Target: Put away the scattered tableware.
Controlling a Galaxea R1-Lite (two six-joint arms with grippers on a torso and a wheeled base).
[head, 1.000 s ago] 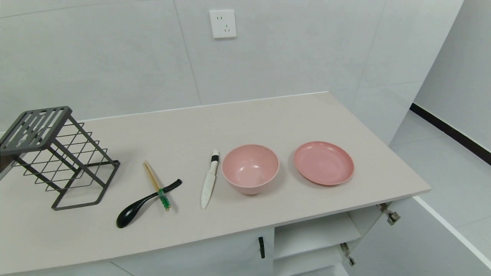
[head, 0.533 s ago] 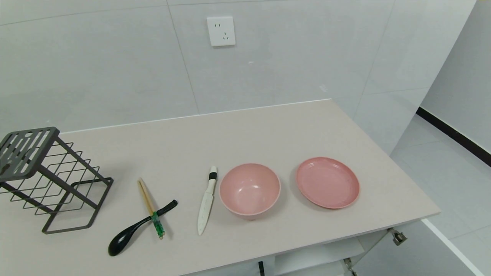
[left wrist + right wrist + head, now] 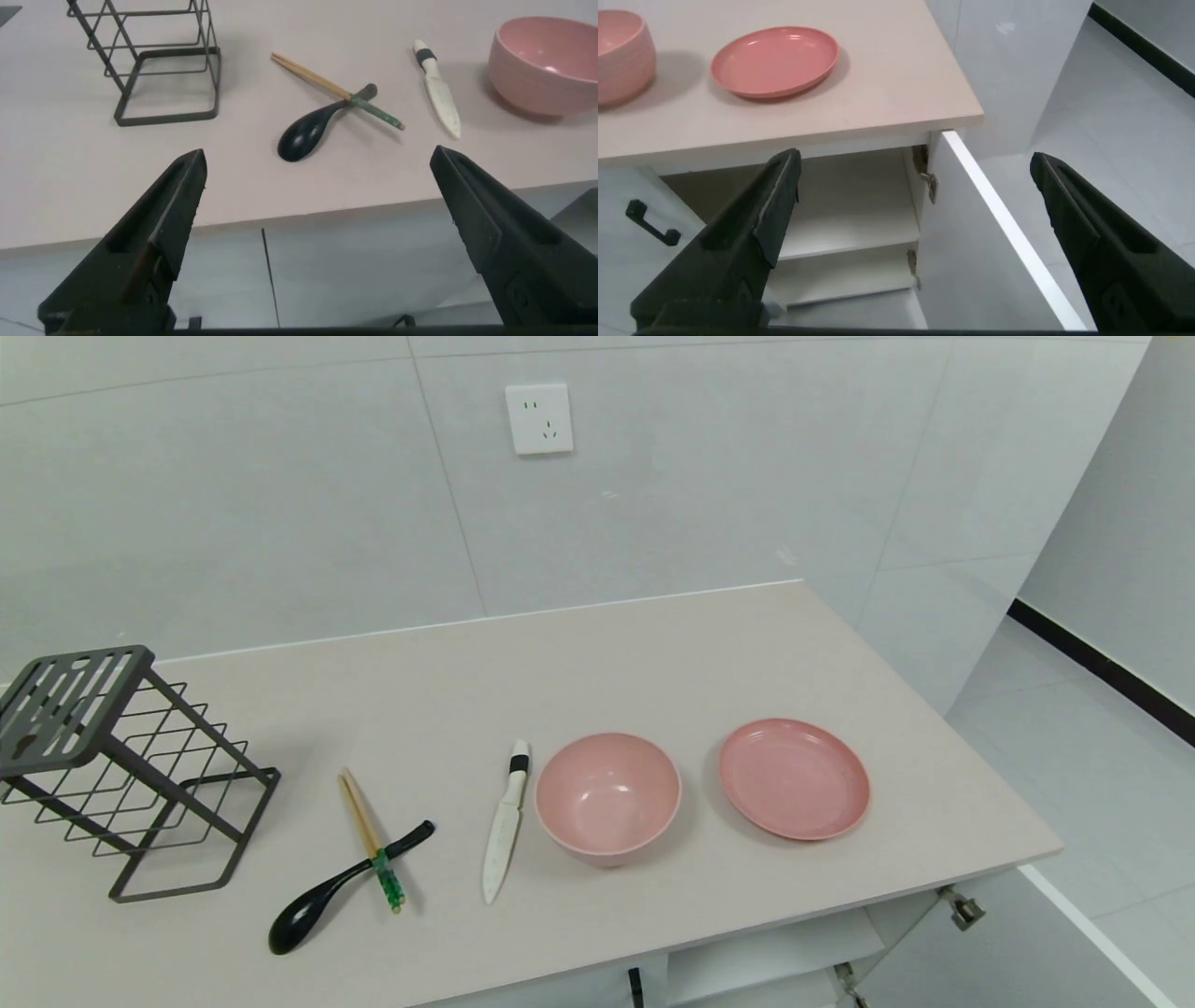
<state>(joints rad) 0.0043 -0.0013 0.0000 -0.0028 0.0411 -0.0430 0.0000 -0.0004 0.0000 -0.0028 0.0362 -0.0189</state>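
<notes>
The bowl [image 3: 607,795] is showing a soft matte pink, and the plate [image 3: 794,777] just right of it is wearing the same pink, both against a pale beige countertop [image 3: 653,653]. Left of the bowl, the knife [image 3: 504,821] is looking cream-white with one black band. Further left, the chopsticks [image 3: 369,838] are going light wood with green tips, the spoon [image 3: 322,899] is shining glossy black, and the rack [image 3: 70,707] is reading dark grey with a diamond wire lattice.
</notes>
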